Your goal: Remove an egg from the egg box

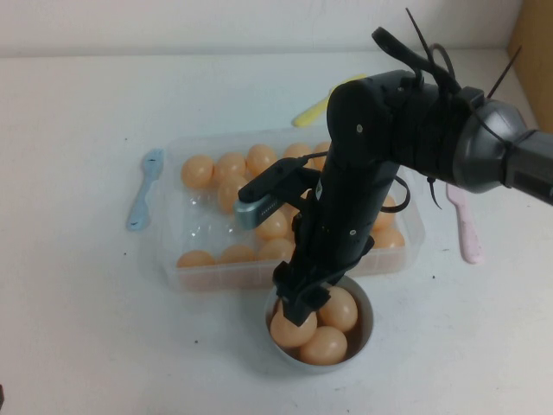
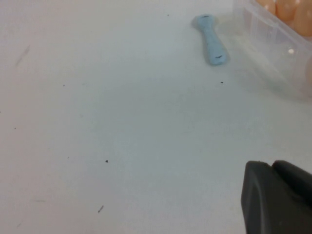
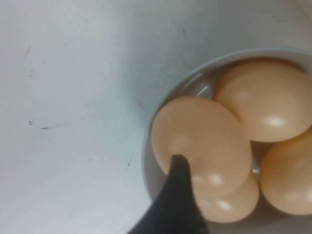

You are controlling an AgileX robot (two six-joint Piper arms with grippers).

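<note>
High view: your right gripper [image 1: 298, 304] is open around the egg [image 1: 291, 329] in the grey bowl [image 1: 365, 333] beside the egg box [image 1: 177, 268]; light, smooth, fragile—grip its sides gently; left gripper [image 2: 278, 197] parked, fingers indeterminate.

right arm: reaches in from the right, bent steeply down | right gripper [image 1: 298, 304]: low over the eggs in the grey bowl, one dark fingertip [image 3: 179, 168] visible | left gripper [image 2: 278, 195]: only a dark edge visible, hanging above the table
</note>
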